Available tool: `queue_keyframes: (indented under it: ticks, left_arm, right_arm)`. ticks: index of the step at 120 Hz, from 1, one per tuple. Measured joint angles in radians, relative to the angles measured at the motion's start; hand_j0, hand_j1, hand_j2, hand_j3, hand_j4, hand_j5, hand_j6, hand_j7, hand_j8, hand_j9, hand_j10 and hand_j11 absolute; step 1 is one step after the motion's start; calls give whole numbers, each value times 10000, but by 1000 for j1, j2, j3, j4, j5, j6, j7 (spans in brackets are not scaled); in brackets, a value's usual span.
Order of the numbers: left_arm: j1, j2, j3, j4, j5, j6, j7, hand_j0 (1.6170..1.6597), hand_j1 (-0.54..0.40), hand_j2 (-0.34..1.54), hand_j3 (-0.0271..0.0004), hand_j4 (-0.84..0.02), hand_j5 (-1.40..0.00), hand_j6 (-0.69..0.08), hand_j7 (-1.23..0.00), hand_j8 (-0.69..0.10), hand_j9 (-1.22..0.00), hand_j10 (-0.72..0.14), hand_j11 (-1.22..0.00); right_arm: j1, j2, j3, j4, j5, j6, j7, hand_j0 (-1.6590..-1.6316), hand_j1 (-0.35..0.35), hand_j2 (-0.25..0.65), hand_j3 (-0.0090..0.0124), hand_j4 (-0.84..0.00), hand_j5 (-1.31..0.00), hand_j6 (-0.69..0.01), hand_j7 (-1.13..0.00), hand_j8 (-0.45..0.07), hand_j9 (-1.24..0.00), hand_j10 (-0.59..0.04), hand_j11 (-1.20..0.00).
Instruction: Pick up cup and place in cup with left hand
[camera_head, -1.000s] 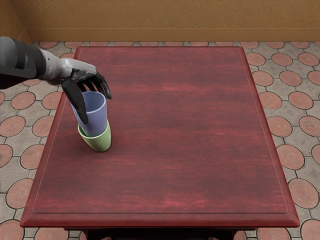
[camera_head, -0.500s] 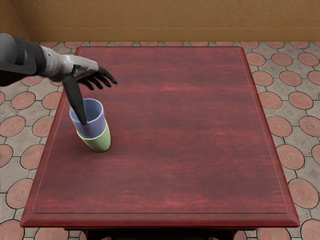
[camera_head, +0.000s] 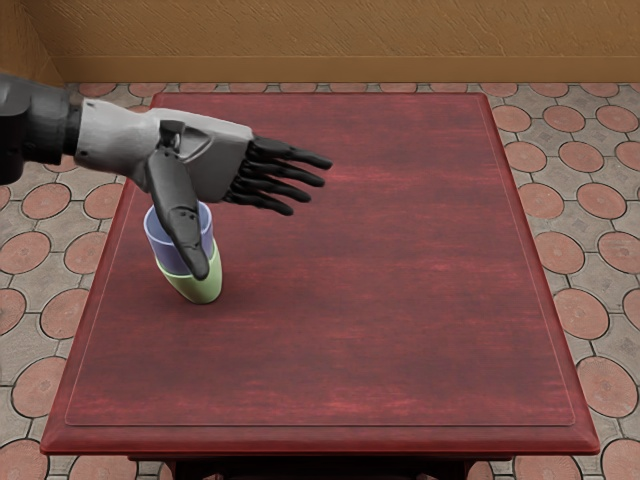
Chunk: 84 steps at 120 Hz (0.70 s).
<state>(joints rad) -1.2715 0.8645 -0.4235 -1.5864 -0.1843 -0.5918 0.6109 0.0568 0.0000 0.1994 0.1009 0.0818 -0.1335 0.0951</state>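
The left hand (camera_head: 210, 165) was over the ten o'clock part of the tabletop (camera_head: 400, 300), taking twelve as the far edge. Its four fingers (camera_head: 298, 155) were stretched out toward three to four o'clock, slightly fanned, with nothing held in them. The thumb (camera_head: 180, 215) was spread away from them and hung down toward five o'clock, hiding part of both cups from view; whether it touched either one could not be told. The arm (camera_head: 45, 130) came in from nine to ten o'clock.

Just below the palm in the view, near nine o'clock on the tabletop, the blue cup (camera_head: 166, 251) sat inside the green cup (camera_head: 195, 291), open end up, its upper part standing above the green rim. The green cup stood on the dark red wood. Past the tabletop's edges was a floor (camera_head: 45, 300) of round reddish and grey tiles, and at twelve o'clock, beyond it, a brown wall (camera_head: 350, 35).
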Motion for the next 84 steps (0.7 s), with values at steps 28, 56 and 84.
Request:
queue_keyframes:
  ticks: [28,56,84]
  left_arm:
    - [205,138,-104,62,-181,-17,0,16581,3365,26,0,-105,-139,-101,-139,-99,-139,-101,-139]
    - [264,321,-116,82,-201,-20,0,16581,3419,5,0,-36,-71,-31,-72,-34,-72,-41,-72]
    - [276,392,-114,85,-202,-20,0,16581,3435,-5,0,-8,-48,-4,-49,-9,-50,-19,-50]
  right_arm:
    - [0,0,0,0,0,0,0,-16581,-3491,1,0,-5,-1,-7,0,-5,-1,-3,0]
    - [0,0,0,0,0,0,0,-16581,-3491,1,0,-3,-1,-5,0,-3,0,-2,0]
    - [0,0,0,0,0,0,0,-16581,-3491,1,0,-3,-1,-5,0,-4,0,-2,0]
